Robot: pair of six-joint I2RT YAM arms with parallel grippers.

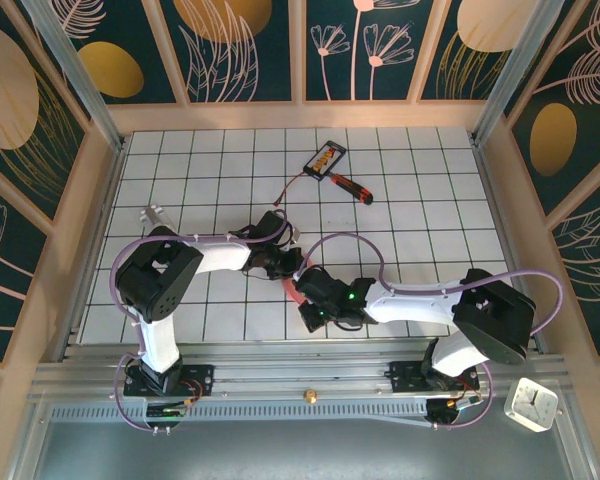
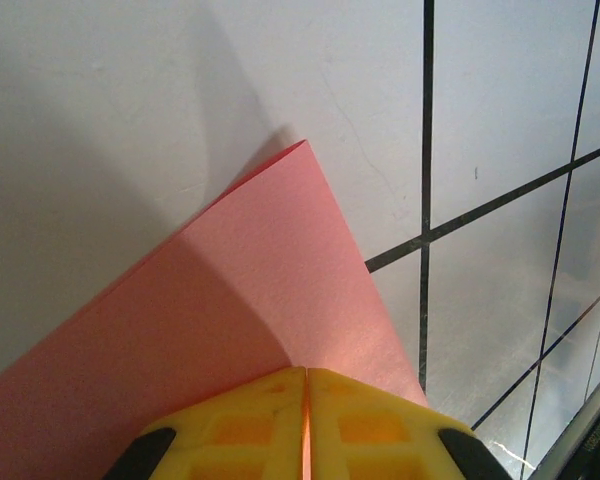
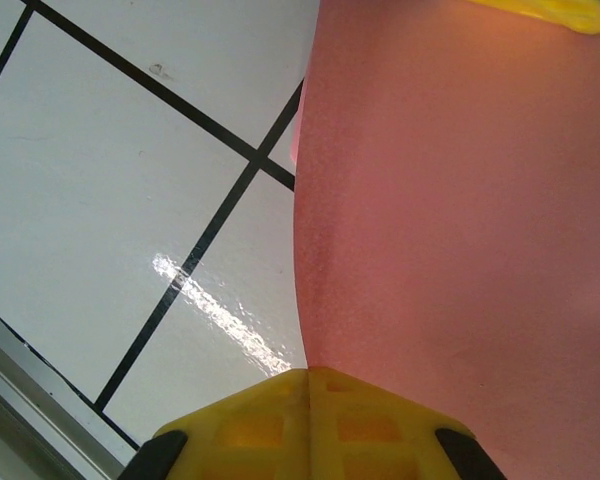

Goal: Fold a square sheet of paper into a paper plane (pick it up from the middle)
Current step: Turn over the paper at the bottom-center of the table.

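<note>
Left gripper [image 2: 306,400] and right gripper [image 3: 308,400] clamp the pink sheet of paper [image 2: 230,300], near centre; pulling apart could tear it.

Robot lab cell, tiled table [image 1: 420,200], aluminium frame [image 1: 280,378]

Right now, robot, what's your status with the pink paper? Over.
Left gripper shut on pink paper. Right gripper shut on it too. Screwdriver and card far off, not in the way.

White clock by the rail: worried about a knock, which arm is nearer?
Right. The right arm stands beside the white clock; the left arm at the opposite side.
</note>
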